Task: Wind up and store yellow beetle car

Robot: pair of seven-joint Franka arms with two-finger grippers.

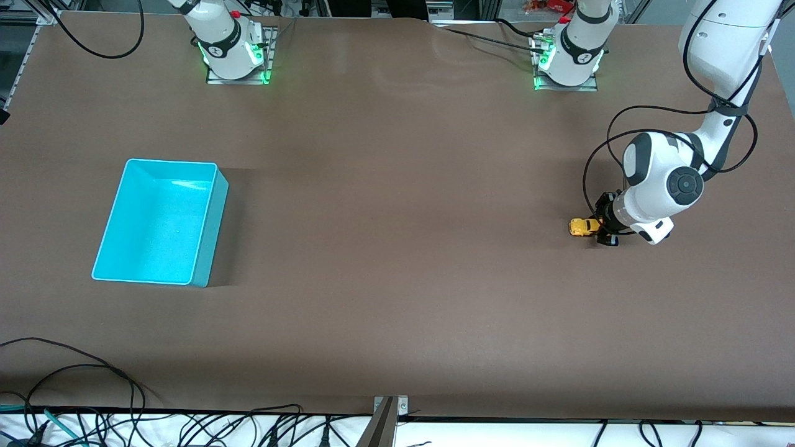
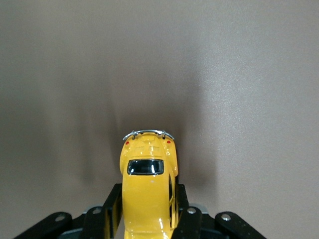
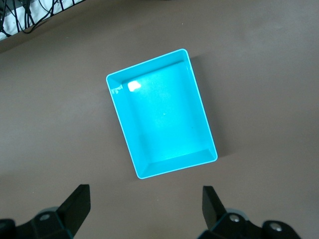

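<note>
**Left gripper clamped on the beetle car; right gripper spread above the bin**

The left gripper [image 1: 601, 231] sits low at the table [image 1: 397, 261] toward the left arm's end, its two black fingers [image 2: 110, 214] pressed against both flanks of the yellow beetle car [image 1: 583, 226]; the car is one in number, with a rounded glossy body, a dark rear window and a thin chrome bumper; its wheels are hidden by the fingers in the left wrist view. That view shows the car [image 2: 148, 194] end-on between the fingers, detail the front view does not resolve; whether the car rests on the table or is slightly raised cannot be told.

The right gripper [image 3: 144, 206] is spread wide, gripping nothing, its two dark fingertips [image 3: 77, 201] well apart; it hangs above the table just beside the turquoise bin [image 3: 162, 112]; the front view shows only that arm's base, not its gripper.

The bin [image 1: 158, 220] is one in number, rectangular, smooth plastic with sloped walls and a shiny floor, lying toward the right arm's end, well apart from the car; the table surface is matte brown.
</note>
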